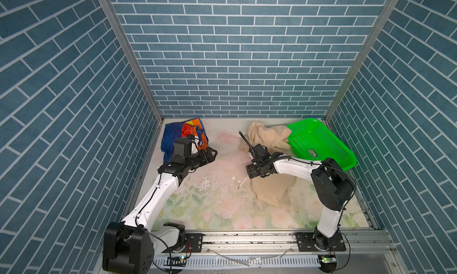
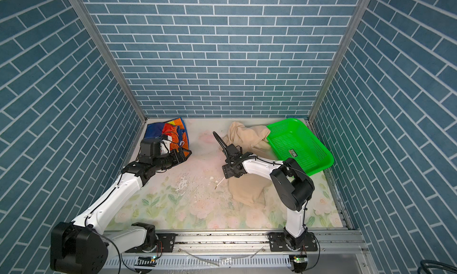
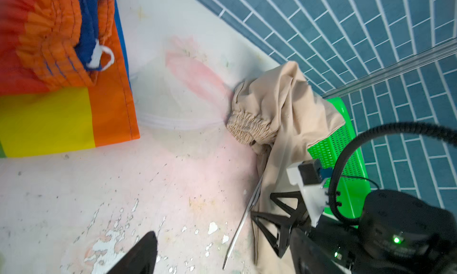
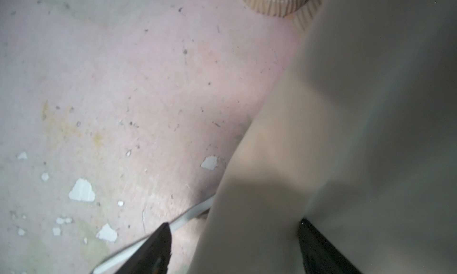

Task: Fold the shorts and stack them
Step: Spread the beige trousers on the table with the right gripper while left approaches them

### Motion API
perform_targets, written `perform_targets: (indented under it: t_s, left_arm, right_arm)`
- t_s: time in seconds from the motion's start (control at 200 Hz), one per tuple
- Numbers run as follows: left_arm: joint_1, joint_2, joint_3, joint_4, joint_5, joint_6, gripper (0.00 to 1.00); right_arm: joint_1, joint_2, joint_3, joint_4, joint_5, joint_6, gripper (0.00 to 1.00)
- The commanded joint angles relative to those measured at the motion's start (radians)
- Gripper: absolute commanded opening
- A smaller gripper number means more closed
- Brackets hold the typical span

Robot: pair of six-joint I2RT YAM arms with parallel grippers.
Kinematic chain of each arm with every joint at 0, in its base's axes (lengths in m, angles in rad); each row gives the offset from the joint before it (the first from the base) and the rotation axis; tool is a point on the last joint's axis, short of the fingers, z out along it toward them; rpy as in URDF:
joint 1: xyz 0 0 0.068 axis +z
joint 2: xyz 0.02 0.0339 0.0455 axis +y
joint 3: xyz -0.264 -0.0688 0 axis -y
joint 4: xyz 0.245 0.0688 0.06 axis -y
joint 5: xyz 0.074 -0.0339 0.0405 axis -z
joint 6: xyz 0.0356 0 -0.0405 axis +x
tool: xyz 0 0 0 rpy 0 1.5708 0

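Two pairs on the floral tabletop (image 1: 217,211). Rainbow-striped shorts (image 1: 181,134) bunched in far left corner. Left gripper (image 1: 212,154) just beside their near edge, fingers spread, gripping nothing. Beige shorts (image 1: 270,191) run from the green basket (image 1: 321,141), lapping its rim, toward the front. Right gripper (image 4: 235,222) has fingers spread astride a beige fold.

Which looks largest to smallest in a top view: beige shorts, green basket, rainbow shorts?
1. Beige shorts and green basket: too close to rank, since the right arm covers part of the shorts.
2. Rainbow shorts: smallest, also partly covered.
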State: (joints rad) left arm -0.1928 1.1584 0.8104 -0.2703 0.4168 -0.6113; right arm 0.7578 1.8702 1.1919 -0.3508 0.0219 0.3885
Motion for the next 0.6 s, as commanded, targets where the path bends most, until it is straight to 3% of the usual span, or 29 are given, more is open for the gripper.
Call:
perform_targets:
  t_s: [0.0,0.035,0.125,0.18,0.395,0.595]
  left_arm:
    - [0.003,0.006,-0.036,-0.017,0.024,0.003,0.84]
    - [0.003,0.005,-0.042,-0.011,0.028,0.002,0.84]
    - [0.003,0.001,-0.052,0.003,0.035,-0.006,0.84]
    - [0.003,0.001,-0.057,0.011,0.034,-0.007,0.84]
    - [0.003,0.020,-0.076,0.051,0.057,-0.027,0.84]
    - [0.002,0.025,-0.103,0.090,0.068,-0.041,0.84]
  right_arm:
    - [-0.015,0.024,0.066,0.032,-0.119,0.053,0.60]
    - [-0.016,0.029,0.076,0.029,-0.152,0.053,0.52]
    - [-0.015,0.031,0.088,0.032,-0.212,0.051,0.14]
    - [-0.013,0.030,0.100,0.031,-0.253,0.049,0.00]
    - [0.013,-0.091,0.112,0.154,-0.596,0.062,0.00]
    - [-0.108,-0.387,-0.069,0.161,-0.616,0.082,0.00]
